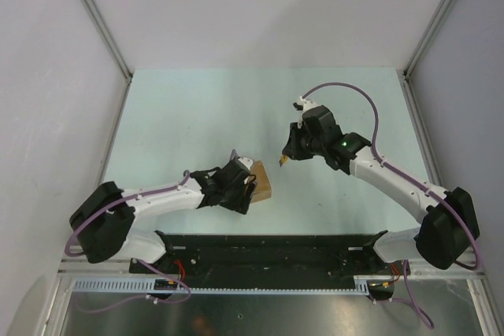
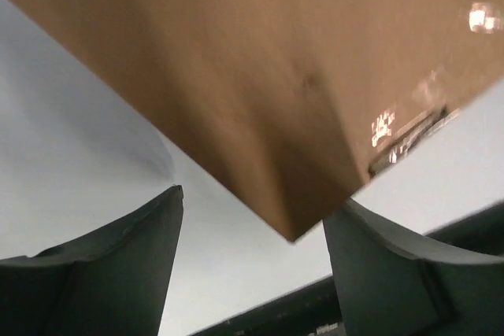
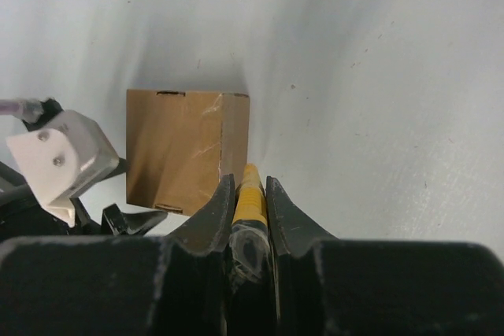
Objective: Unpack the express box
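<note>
The express box [image 1: 265,182], a small brown carton with its flaps closed, sits on the table left of centre. My left gripper [image 1: 249,186] is open at the box's left side. In the left wrist view the box [image 2: 260,68] fills the top, one corner reaching down between the spread fingers [image 2: 142,261]; the left finger stands clear of it. My right gripper [image 1: 285,156] is shut on a slim yellow cutter knife [image 3: 250,198], its tip hovering just right of the box [image 3: 185,151]. The right gripper [image 3: 250,180] points at the box's right edge.
The pale table [image 1: 197,116] is enclosed by white walls with metal posts [image 1: 98,17] at the back corners. A black base rail [image 1: 268,251] runs along the near edge. The left arm's white wrist part [image 3: 59,159] shows beside the box.
</note>
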`<state>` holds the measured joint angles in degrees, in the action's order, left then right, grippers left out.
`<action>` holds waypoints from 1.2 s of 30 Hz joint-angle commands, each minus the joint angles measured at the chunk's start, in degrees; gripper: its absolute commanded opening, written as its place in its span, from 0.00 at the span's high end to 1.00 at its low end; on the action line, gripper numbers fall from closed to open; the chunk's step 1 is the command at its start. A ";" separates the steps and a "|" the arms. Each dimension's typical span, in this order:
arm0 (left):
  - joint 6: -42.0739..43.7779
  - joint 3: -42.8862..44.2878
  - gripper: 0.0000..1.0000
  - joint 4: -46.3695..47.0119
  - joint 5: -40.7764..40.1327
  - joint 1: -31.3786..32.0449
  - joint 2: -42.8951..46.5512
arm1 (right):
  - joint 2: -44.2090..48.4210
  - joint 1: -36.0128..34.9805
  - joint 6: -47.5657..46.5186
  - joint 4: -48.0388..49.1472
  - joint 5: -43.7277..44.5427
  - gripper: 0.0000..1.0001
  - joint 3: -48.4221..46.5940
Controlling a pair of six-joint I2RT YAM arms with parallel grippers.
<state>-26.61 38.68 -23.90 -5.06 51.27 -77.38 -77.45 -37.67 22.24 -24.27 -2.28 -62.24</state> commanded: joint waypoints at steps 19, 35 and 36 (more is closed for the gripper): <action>-3.19 3.08 0.21 5.01 -4.87 -8.81 4.86 | -1.21 -0.30 5.62 12.50 8.96 1.00 4.23; -14.69 8.52 0.09 7.01 7.66 -19.36 -2.22 | -3.85 -3.37 11.24 12.58 17.31 1.00 4.06; -15.39 8.43 0.09 7.90 9.35 -19.71 -2.94 | -4.20 -3.55 11.59 12.67 17.57 1.00 4.05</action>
<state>-37.01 44.29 -19.51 -4.45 32.77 -76.88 -80.55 -40.29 31.59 -14.57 12.01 -57.95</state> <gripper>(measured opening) 0.902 0.164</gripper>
